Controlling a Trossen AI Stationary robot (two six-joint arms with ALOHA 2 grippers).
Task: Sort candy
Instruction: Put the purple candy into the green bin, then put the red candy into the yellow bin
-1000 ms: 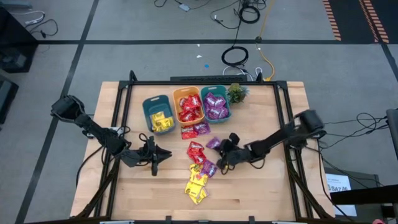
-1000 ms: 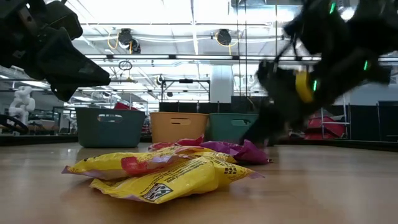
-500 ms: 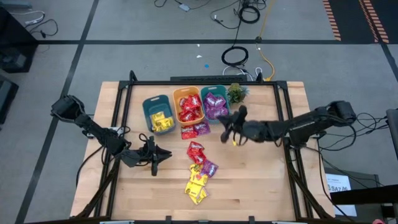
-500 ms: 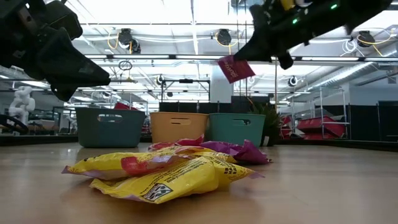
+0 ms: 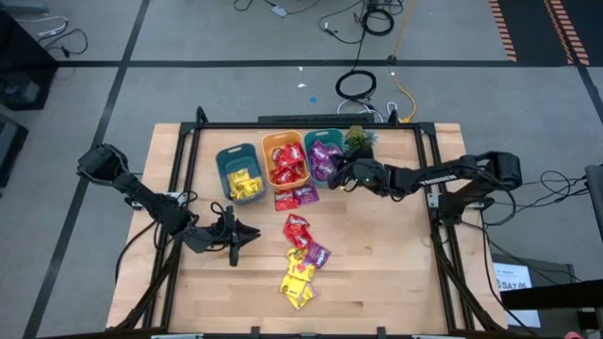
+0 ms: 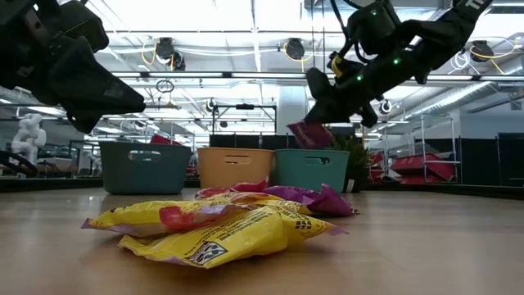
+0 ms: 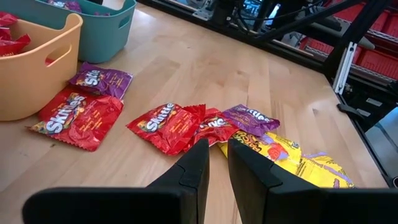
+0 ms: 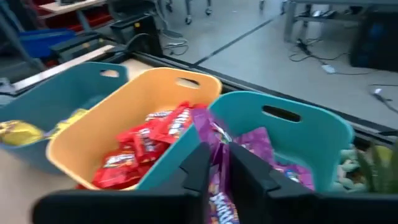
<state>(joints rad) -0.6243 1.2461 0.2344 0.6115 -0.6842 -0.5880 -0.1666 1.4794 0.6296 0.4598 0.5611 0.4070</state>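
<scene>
Partway through sorting, three bins sit at the far side of the wooden surface [image 5: 396,282]: a dark teal bin [image 5: 238,173] with yellow candy, an orange bin [image 5: 285,161] with red, a teal bin [image 5: 325,156] with purple. Over that last bin, the right end effector [image 5: 341,175] pinches a purple packet [image 8: 214,162] between nearly closed fingers. Unsorted candy [image 5: 303,256] lies mid-surface: red, purple and yellow packets, plus two [image 5: 296,198] just beside the bins. Waiting over bare wood, the left end effector [image 5: 247,234] holds nothing, fingers slightly apart.
</scene>
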